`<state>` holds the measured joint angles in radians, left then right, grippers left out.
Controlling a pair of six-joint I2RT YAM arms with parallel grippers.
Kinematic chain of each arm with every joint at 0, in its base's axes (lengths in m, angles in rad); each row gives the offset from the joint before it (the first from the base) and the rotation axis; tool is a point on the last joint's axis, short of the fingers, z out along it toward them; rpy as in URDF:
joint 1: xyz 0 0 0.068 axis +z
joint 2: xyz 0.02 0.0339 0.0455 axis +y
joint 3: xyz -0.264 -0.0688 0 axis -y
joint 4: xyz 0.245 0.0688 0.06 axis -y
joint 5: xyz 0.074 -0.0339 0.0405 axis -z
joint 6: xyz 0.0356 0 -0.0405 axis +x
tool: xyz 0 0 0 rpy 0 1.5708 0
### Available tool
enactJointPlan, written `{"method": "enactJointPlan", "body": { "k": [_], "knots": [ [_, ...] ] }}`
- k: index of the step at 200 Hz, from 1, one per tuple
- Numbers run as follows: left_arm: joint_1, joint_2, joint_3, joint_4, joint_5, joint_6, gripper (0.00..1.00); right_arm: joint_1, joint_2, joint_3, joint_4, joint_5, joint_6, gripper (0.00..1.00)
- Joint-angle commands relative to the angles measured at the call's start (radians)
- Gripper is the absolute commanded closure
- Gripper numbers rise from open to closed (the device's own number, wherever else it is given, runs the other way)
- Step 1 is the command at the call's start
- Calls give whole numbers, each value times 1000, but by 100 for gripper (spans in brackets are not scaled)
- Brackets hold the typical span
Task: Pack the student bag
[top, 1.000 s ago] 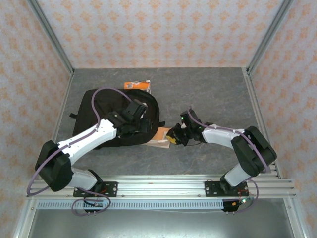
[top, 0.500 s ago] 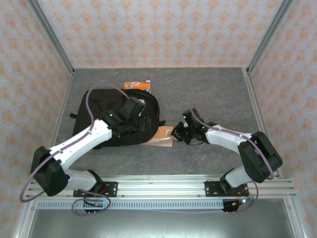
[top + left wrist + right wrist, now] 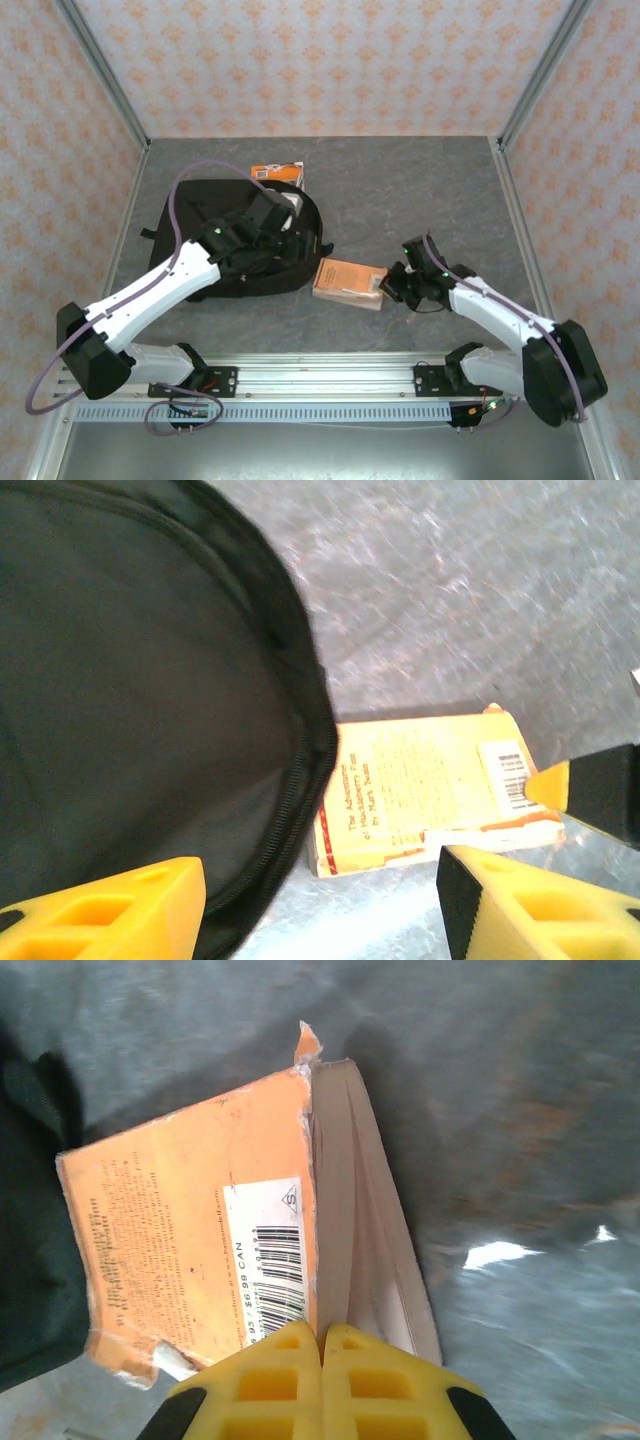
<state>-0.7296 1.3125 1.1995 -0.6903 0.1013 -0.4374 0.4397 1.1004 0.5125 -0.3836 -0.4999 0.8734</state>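
1. The right claw [image 3: 320,1340] sits low at the near right of the tabletop [image 3: 420,190]. Its tips are pressed together at the barcode corner of an orange paperback [image 3: 190,1250]. I cannot tell whether a sliver of cover is nipped between them.
2. The paperback lies flat just beside the bag's right edge, with its cover corner torn. Risk: if the grip is on the cover alone, the cover may rip further or slip free when the book is lifted.
3. The left claw [image 3: 320,910] hangs over the bag's rim with its fingers apart, holding nothing. Risk: both claws work close together around the paperback and could collide.
4. The student bag [image 3: 130,680] lies flat at the left of the tabletop, with its zip line facing the paperback. Whether the mouth is open I cannot tell. Risk: soft fabric that sags shut would block the paperback, so it would push the bag away rather than go in.
5. A second orange book [image 3: 277,172] lies at the bag's far edge, unpacked. Risk: a sliding bag could shove it out of easy reach.
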Motion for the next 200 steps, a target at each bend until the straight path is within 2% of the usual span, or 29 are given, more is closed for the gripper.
{"method": "enactJointPlan", "body": {
  "k": [1, 20, 33, 59, 80, 92, 106, 120, 136, 149, 176, 200],
  "knots": [
    [-54, 71, -18, 65, 61, -47, 36, -22, -81, -55, -80, 20, -20, 100],
    [-103, 138, -26, 110, 85, -82, 36, -22, -126, -77, -110, 12, -24, 100],
    [-131, 178, -28, 118, 88, -106, 36, -22, -144, -107, -73, -37, -13, 100],
    [-141, 211, -73, 151, 122, -202, 34, 13, -128, -144, -26, -106, -17, 99],
    [-140, 186, -123, 175, 123, -253, 33, 83, -116, -101, -104, -59, -74, 83],
    [-141, 171, -148, 175, 114, -284, 33, 94, -118, -42, -209, 16, -129, 62],
    [-142, 155, -185, 190, 110, -334, 32, 94, -140, 43, -346, 184, -174, 40],
    [-141, 142, -223, 213, 109, -393, 31, 94, -159, 99, -388, 303, -185, 30],
    [-141, 133, -273, 252, 112, -467, 29, 93, -132, 145, -346, 375, -210, 17],
    [-141, 130, -310, 296, 121, -523, 27, 90, -46, 193, -290, 385, -240, 16],
    [-141, 148, -352, 380, 148, -623, 26, 78, 198, 316, -207, 322, -275, 16],
    [-148, 191, -366, 445, 175, -701, 26, 42, 331, 334, -103, 201, -276, 16]
  ]
}}
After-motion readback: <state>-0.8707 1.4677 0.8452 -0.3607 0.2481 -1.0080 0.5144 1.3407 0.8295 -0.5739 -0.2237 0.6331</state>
